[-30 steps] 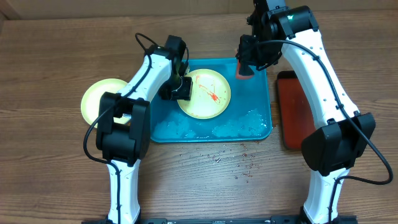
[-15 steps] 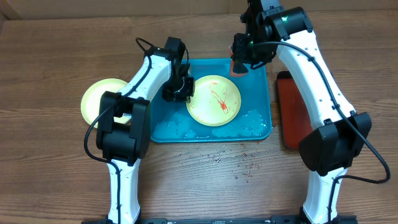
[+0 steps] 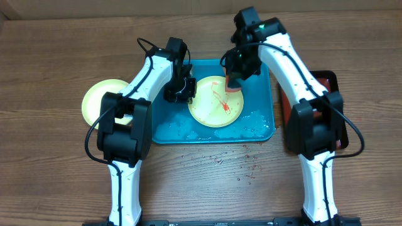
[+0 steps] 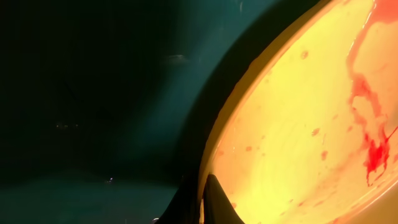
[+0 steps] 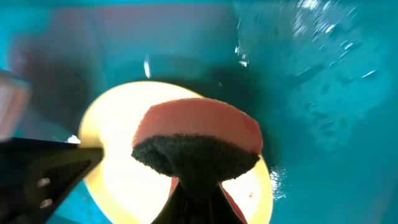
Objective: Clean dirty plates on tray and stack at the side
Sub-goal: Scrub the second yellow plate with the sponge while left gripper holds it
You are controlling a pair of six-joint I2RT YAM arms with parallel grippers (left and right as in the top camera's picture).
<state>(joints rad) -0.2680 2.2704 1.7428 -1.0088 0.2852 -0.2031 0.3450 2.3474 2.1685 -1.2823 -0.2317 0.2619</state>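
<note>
A pale yellow-green plate (image 3: pixel 217 103) smeared with red sauce (image 4: pixel 373 149) lies in the turquoise tray (image 3: pixel 260 97). My left gripper (image 3: pixel 186 90) is shut on that plate's left rim; in the left wrist view its fingers (image 4: pixel 214 199) pinch the edge of the plate (image 4: pixel 298 124). My right gripper (image 3: pixel 233 78) is shut on a red sponge (image 3: pixel 233 83) with a dark scrubbing face (image 5: pixel 196 155), held over the plate's upper right part (image 5: pixel 118 143). A second, clean-looking yellow-green plate (image 3: pixel 99 100) lies on the table left of the tray, partly hidden by my left arm.
A dark red tray (image 3: pixel 319 81) sits right of the turquoise one, mostly hidden by my right arm. Foamy water (image 3: pixel 232 129) pools along the turquoise tray's near edge. Small specks (image 3: pixel 242 166) dot the wooden table in front of it.
My left gripper has shut on the plate's rim, and the plate has slid a little to the right. The right arm has brought the sponge down and left over the plate.
</note>
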